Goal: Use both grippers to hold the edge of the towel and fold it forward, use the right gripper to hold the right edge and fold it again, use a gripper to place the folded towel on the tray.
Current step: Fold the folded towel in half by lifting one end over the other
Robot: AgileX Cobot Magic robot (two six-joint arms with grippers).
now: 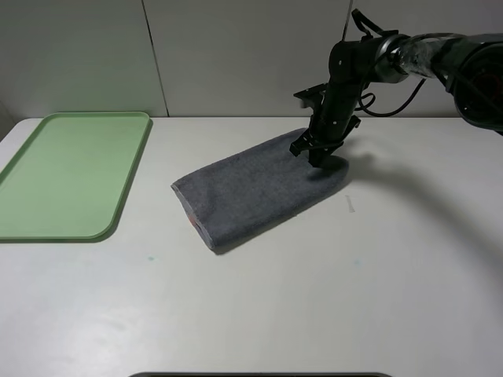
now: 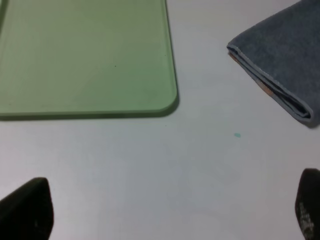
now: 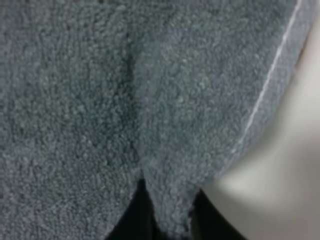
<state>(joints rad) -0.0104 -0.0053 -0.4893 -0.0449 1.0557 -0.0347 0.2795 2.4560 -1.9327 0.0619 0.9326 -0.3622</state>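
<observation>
The dark grey towel lies folded in a long strip on the white table, slanting from front left to back right. A sliver of its orange band peeks out at the layered left end. My right gripper points down onto the towel's right end. In the right wrist view a ridge of the towel is pinched between the two dark fingers, near the pale hemmed edge. The pale green tray sits at the left, with nothing on it. My left gripper hangs open above bare table, short of the tray and the towel.
The right arm reaches in from the upper right with its cable trailing. A grey wall runs behind the table. White tabletop stretches in front of the towel, and a small teal speck marks it.
</observation>
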